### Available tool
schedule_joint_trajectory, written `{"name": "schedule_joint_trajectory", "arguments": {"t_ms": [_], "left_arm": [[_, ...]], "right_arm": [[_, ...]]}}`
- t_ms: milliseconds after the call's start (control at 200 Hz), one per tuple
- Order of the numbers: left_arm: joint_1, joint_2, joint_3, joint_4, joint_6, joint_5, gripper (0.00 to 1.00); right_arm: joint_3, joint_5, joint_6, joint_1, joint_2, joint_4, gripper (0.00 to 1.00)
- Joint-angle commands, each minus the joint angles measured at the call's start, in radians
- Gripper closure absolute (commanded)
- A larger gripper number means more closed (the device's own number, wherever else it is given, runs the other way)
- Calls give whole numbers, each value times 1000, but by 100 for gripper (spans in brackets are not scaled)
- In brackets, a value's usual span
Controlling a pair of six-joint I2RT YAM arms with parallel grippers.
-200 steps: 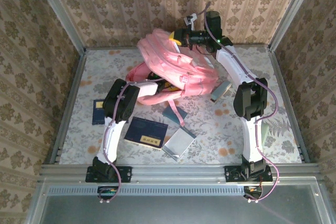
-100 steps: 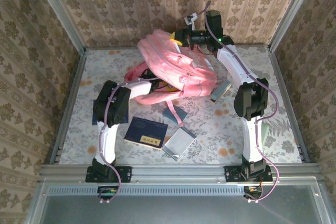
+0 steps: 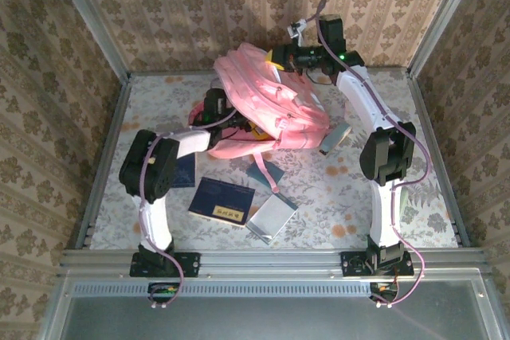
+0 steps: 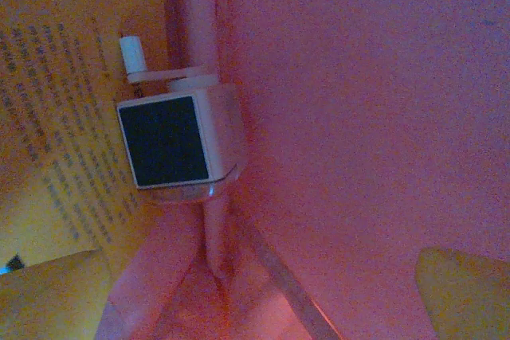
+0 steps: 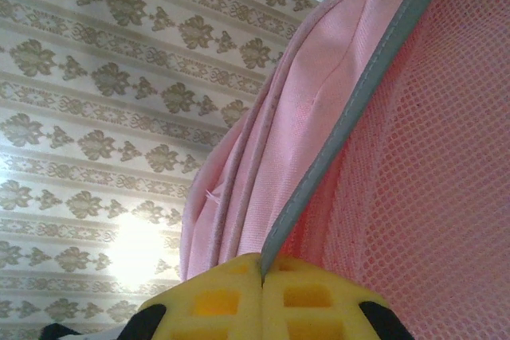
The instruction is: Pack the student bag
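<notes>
The student bag (image 3: 271,105), a big pink backpack, lies at the back of the table with its top edge lifted. My right gripper (image 3: 276,58) holds that edge up. In the right wrist view its yellow pads (image 5: 207,300) are shut on the bag's grey trim (image 5: 351,109). My left arm reaches into the bag's mouth from the left. In the left wrist view my left gripper (image 4: 255,300) is open inside the pink lining, one yellow fingertip (image 4: 48,292) at each lower corner. Ahead of it lie a yellow book (image 4: 56,117) and a white cube with a dark face (image 4: 175,141).
In front of the bag lie a dark blue book (image 3: 223,201), a grey notebook (image 3: 271,216) and a teal book (image 3: 265,173). Another blue book (image 3: 185,171) lies partly under my left arm. A grey flat item (image 3: 335,139) rests right of the bag. Metal rails edge the table.
My left elbow has swung out to the left and its gripper has drawn back partly out of the bag, jaws opening wider. My right gripper has shifted slightly right, still holding the bag.
</notes>
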Motion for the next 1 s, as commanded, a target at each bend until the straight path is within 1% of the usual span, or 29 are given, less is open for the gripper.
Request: {"name": "schedule_joint_trajectory", "arguments": {"t_ms": [0,100,170,255,370,540,645,735,865,995], "left_arm": [[37,-148,-29,-90,82,11,0],[74,-255,-77,-230,160,-27,1],[92,-344,-76,-414,276,-85,1],[92,-442,-57,-606,425,-181,1],[83,-530,-42,-736,534,-241,1],[83,-664,-60,-845,614,-322,1],[84,-718,-52,-910,660,-352,1],[91,-738,-53,-943,695,-363,0],[113,-738,-79,-938,688,-328,0],[117,-748,-85,-950,711,-348,0]], "right_arm": [[50,5,-65,4,-90,14,100],[60,13,-78,14,-81,-3,100],[85,28,-99,20,-68,-34,100],[117,48,-116,24,-49,-66,100],[156,95,-160,34,-23,-128,100],[238,185,-273,80,55,-292,100],[262,262,-317,113,95,-336,100],[283,315,-345,141,128,-362,100],[316,368,-383,171,160,-397,100],[370,460,-451,187,180,-477,100]]}}
